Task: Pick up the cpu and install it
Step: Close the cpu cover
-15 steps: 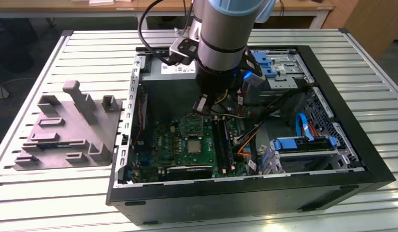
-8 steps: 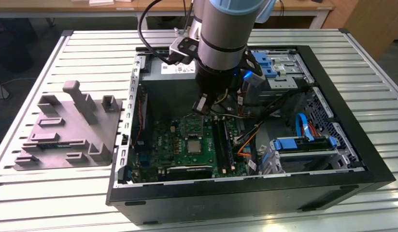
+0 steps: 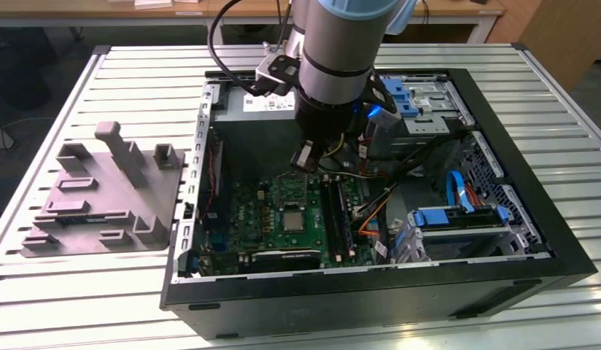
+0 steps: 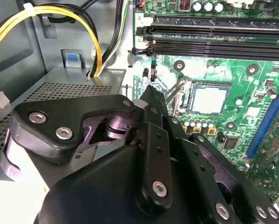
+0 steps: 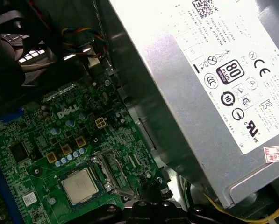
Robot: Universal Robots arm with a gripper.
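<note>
Exterior view: claw [image 3: 303,162] state unclear, above motherboard [image 3: 271,219]; cpu [image 3: 294,219] seated; cables [image 3: 378,204] beside.

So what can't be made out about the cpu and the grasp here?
- Whether the cpu is locked down: the socket frame beside it in the exterior view is too small to read.
- Fingertip contact: the gripper body covers it in the second wrist view.
- Gripper in the exterior view: open or shut is unclear.
- The motherboard near edge: cut off in the first wrist view.

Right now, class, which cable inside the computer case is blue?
The flat blue cable at the exterior view's right, running toward the drive cage; the orange cable lies beside the motherboard.
</note>
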